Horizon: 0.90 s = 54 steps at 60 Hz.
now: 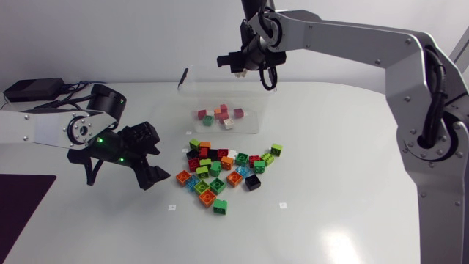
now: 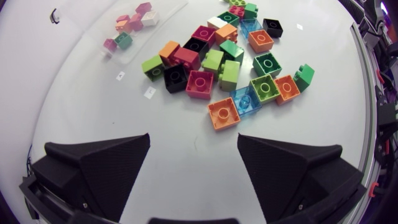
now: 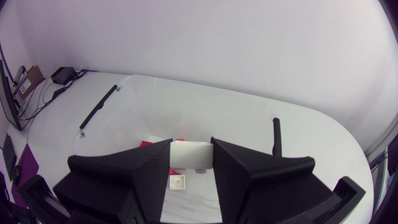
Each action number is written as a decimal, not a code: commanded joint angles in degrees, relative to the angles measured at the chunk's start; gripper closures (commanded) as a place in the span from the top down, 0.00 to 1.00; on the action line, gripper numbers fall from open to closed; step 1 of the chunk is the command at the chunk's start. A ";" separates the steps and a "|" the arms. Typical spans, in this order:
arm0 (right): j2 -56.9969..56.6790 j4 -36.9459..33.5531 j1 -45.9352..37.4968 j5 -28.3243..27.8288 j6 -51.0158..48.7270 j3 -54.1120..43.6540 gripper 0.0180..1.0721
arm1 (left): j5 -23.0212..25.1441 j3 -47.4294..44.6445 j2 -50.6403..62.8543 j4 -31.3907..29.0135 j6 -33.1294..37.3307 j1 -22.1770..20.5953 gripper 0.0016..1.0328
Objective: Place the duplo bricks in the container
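1 white brick (image 3: 191, 155) in R jaws.

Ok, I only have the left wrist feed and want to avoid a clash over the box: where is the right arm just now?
Observer: The right gripper hangs above the clear container, at its far side, well apart from your left gripper.
Operator: Is it carrying anything?
Observer: Yes, its fingers are shut on a white brick.
Operator: What lies under it?
Observer: Another white brick, a small one, on the container floor just below the held one.
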 commanded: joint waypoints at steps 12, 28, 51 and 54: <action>2.72 7.52 1.58 2.49 -4.27 -0.08 0.62 | -1.60 -2.74 3.36 2.90 0.73 -2.46 0.95; -1.76 6.99 1.58 2.58 -4.27 -3.24 0.88 | -3.18 -2.74 8.46 7.03 -0.59 -5.53 0.95; -20.92 11.03 -1.05 0.73 -4.18 -27.50 0.88 | -4.58 -0.28 12.68 11.78 -4.19 -7.29 0.95; -23.03 11.91 -1.49 0.12 -4.18 -31.02 0.88 | -4.67 -0.19 12.68 12.22 -4.19 -7.29 0.95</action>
